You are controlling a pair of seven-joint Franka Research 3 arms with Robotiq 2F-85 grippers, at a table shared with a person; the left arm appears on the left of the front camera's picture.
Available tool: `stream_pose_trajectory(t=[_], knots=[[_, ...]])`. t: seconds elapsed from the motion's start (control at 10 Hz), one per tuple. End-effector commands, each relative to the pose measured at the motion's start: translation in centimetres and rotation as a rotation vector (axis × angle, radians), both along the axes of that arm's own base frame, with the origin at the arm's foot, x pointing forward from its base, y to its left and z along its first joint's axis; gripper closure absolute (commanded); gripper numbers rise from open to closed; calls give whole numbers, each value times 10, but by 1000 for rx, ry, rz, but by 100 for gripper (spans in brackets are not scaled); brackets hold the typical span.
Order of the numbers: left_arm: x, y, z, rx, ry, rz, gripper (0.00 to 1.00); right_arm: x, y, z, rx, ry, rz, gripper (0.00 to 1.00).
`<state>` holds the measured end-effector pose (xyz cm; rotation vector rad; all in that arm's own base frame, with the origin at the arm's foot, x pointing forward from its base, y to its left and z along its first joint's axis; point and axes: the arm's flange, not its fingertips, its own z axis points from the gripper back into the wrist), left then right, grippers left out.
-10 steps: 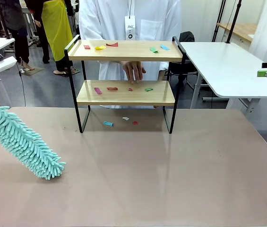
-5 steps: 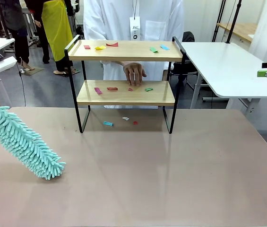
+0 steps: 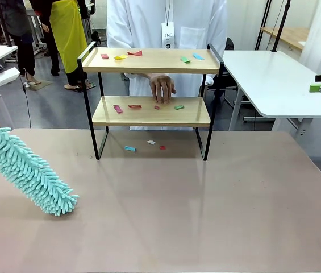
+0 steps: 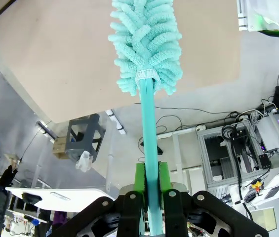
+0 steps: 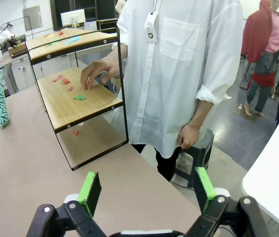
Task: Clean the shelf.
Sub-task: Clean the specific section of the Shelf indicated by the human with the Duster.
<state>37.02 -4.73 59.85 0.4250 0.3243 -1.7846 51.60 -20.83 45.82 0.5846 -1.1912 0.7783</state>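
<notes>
the tan bench (image 3: 217,216) carries the shelf (image 3: 149,116) at the middle of its far edge, upright, both boards level. a person in a white coat stands just behind that edge, one hand (image 3: 162,88) resting on the back of the lower board. the teal duster (image 3: 29,170) hangs over the bench's left edge, its fluffy head tilted down and well apart from the shelf. the left end effector (image 4: 151,181) is pressed together on the duster's thin handle, a pad on each side. the right end effector (image 5: 146,190) is spread wide and holds nothing. small coloured paper scraps (image 3: 134,106) lie on both boards, and a few lie on the bench under the shelf.

the shelf looks light and stiff on thin legs, so a hard sweep would likely slide or tip it. if it needs steadying, a black end rail or upright is the place to grip, not the smooth boards. the scraps should flick off at a soft brush.
</notes>
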Motion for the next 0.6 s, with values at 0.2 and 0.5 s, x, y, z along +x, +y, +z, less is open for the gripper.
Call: stream_pose_trajectory(t=[0.2, 0.5], knots=[[0, 2, 2, -1, -14, -3, 87, 0, 1, 2, -2, -4, 1, 0], [-13, 2, 7, -50, -16, 50, 87, 0, 1, 2, -2, -4, 1, 0]])
